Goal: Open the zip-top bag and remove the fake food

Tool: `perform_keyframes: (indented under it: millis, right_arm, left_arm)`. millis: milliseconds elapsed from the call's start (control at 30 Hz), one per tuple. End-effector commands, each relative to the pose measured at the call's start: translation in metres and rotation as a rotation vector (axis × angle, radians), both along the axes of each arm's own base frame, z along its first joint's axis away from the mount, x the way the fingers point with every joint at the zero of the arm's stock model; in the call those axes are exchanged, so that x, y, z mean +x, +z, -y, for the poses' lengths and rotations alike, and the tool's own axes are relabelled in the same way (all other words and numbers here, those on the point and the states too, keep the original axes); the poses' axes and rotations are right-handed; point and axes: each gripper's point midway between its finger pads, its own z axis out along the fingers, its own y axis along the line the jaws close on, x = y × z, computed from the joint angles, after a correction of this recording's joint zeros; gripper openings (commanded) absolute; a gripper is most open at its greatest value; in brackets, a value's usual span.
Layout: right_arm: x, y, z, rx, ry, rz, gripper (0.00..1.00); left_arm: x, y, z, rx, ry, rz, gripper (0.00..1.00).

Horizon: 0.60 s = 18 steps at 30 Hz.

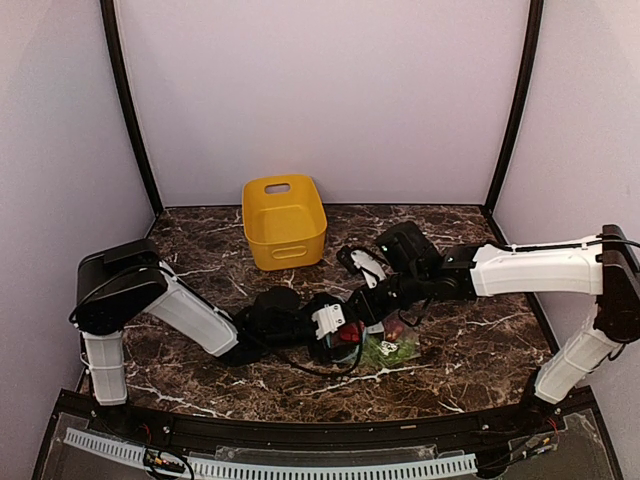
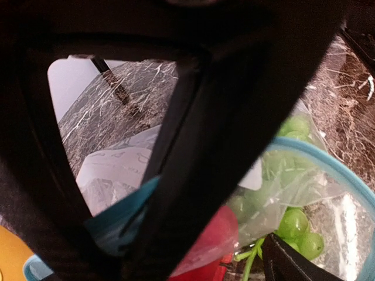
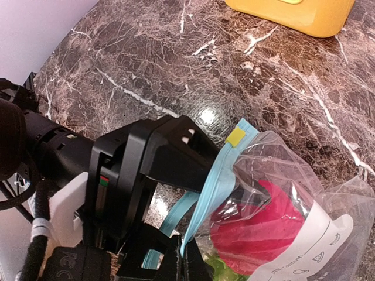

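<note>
The zip-top bag [image 3: 275,158] lies on the marble between both grippers, its teal zip strip [image 3: 220,175] parted into two lips. Inside it I see the red fruit [image 3: 258,231] and green grapes [image 2: 296,225]. The dark purple piece is hidden. My right gripper [image 3: 190,266] is shut on the near lip of the strip. My left gripper [image 3: 211,172] meets the bag from the left and is open, its black finger [image 2: 222,146] filling the left wrist view. In the top view the bag [image 1: 392,348] lies under both grippers.
A yellow plastic bin [image 1: 285,220] stands at the back, left of centre, and shows in the right wrist view [image 3: 293,12]. The marble table [image 1: 470,340] is walled in by pale panels on three sides.
</note>
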Motion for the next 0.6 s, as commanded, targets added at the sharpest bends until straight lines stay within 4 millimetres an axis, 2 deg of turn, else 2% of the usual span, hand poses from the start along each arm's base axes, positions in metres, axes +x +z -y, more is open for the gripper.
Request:
perform_keyframes:
  millis: [0,67,233,567]
  right_arm:
    - [0.001,0.019,-0.013,0.063,0.007,0.026,0.0]
    - [0.002,0.017,-0.013,0.063,0.001,0.021,0.0]
    - [0.002,0.015,-0.013,0.065,-0.013,0.01,0.0]
    - [0.006,0.017,-0.014,0.072,-0.026,0.021,0.0]
  left_arm:
    - [0.024,0.021,0.003,-0.145,0.141,0.002,0.88]
    - [0.032,0.023,-0.001,-0.209,0.215,-0.042,0.88]
    - [0.028,0.021,-0.005,-0.29,0.29,-0.119,0.88]
    - [0.029,-0.004,-0.009,-0.296,0.393,-0.261,0.85]
